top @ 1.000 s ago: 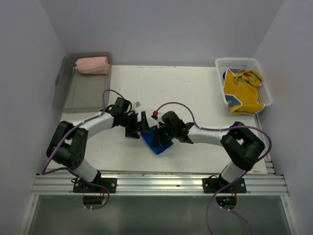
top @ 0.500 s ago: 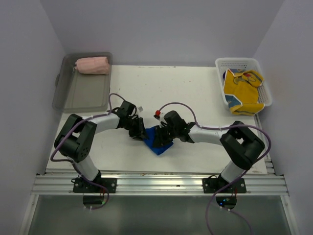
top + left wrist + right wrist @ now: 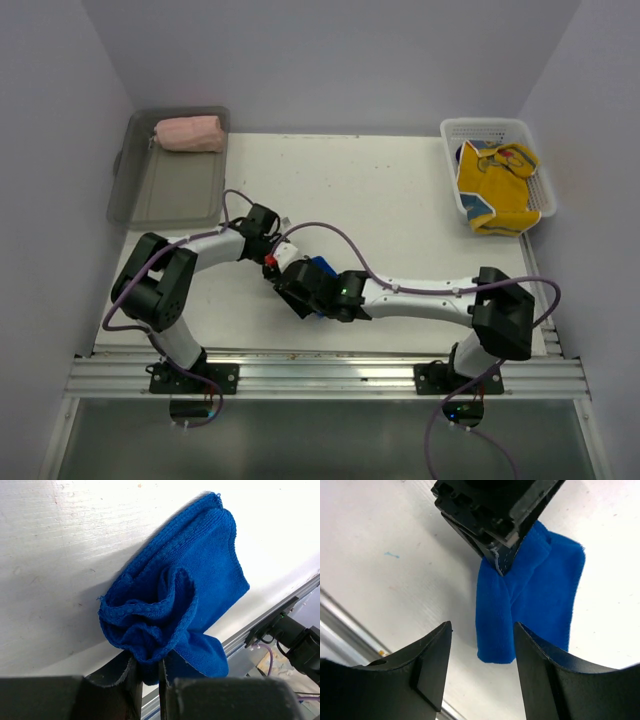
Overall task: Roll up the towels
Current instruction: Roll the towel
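While 1 pink towel lay rolled, the left gripper pinched the bunched blue towel, the right gripper gaped, and a yellow towel waited unrolled.

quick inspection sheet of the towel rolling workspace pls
surface: white table, few small marks
job's things: blue towel bunched mid-table; pink rolled towel in grey bin; yellow cloth in white basket
clutter: nothing seen
grippers: left gripper shut on blue towel; right gripper open, facing it
cables: purple cables loop over both arms
surroundings: plain walls, metal rail at near edge
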